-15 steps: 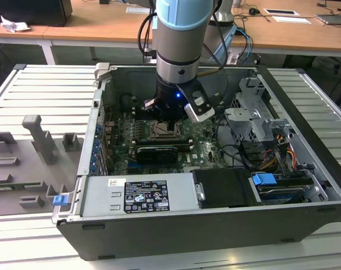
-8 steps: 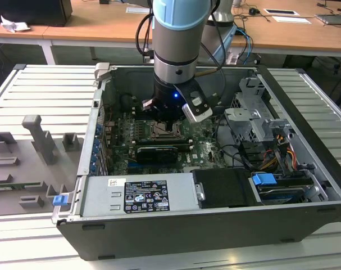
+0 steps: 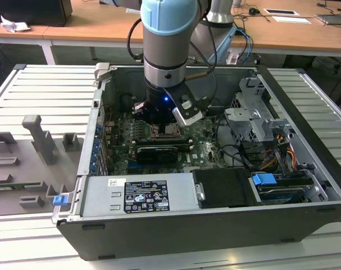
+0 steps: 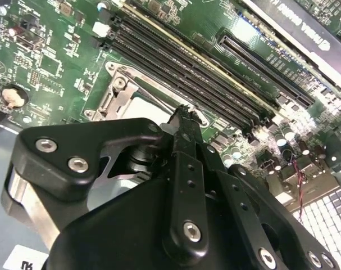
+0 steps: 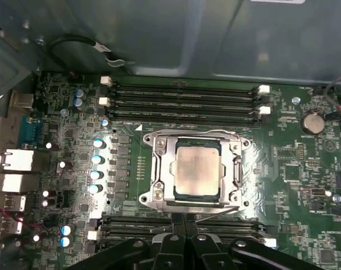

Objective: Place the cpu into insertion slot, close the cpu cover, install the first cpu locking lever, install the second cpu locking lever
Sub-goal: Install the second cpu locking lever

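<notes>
The cpu (image 5: 197,171) lies flat in the insertion slot (image 5: 150,197) at the middle of the green motherboard, its pale metal face up. The silver cpu cover (image 5: 163,169) is down around it, framing the chip. Thin lever rods run along two opposite sides of the socket, one (image 5: 198,133) on the side away from the fingers and one (image 5: 215,208) right by them. My gripper (image 5: 184,220) is shut, with its tips just off that nearer edge and nothing visible between them. In the second wrist view the gripper (image 4: 184,111) points at the socket's rim (image 4: 121,93). In the exterior view the gripper (image 3: 160,119) hangs over the socket (image 3: 166,131).
Long black memory slots (image 5: 181,101) flank the socket on two sides. Inside the open case a black expansion card (image 3: 159,151) lies just in front of the socket in the exterior view. A power supply (image 3: 139,194), a drive cage (image 3: 254,121) and loose cables (image 3: 271,154) crowd the exterior view's right and foreground.
</notes>
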Controlling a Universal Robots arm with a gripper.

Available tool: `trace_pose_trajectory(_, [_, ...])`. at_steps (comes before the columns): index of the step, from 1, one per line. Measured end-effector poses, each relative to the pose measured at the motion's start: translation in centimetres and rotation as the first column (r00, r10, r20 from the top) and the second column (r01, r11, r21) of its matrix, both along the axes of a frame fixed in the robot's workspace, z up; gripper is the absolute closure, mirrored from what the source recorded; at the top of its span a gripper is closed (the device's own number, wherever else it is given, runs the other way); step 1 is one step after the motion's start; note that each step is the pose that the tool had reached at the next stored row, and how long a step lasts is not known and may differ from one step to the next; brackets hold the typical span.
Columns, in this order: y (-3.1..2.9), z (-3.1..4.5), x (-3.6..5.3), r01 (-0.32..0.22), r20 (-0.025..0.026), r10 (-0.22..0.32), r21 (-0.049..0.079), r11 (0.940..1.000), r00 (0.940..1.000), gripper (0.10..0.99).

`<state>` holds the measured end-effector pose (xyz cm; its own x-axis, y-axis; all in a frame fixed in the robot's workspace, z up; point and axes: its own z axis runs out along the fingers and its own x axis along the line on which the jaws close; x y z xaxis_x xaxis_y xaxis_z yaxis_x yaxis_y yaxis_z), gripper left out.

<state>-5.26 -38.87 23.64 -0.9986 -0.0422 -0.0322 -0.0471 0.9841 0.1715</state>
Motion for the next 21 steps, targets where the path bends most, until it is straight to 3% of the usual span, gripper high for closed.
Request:
trace_pose_trajectory(12, [-0.01, -1.33, -0.48, 0.0, 0.0, 0.0, 0.011, 0.9999, 1.0, 0.98])
trace_pose_trajectory(15, [-0.11, -1.63, -1.04, 0.0, 0.0, 0.0, 0.025, 0.9997, 1.0, 0.98])
trace_pose_trajectory(20, [-0.79, -1.76, -1.44, 0.0, 0.0, 0.0, 0.031, 0.9995, 1.0, 0.98])
trace_pose_trajectory(21, [-0.98, -1.83, -1.5, 0.0, 0.0, 0.0, 0.044, 0.999, 1.0, 0.98])
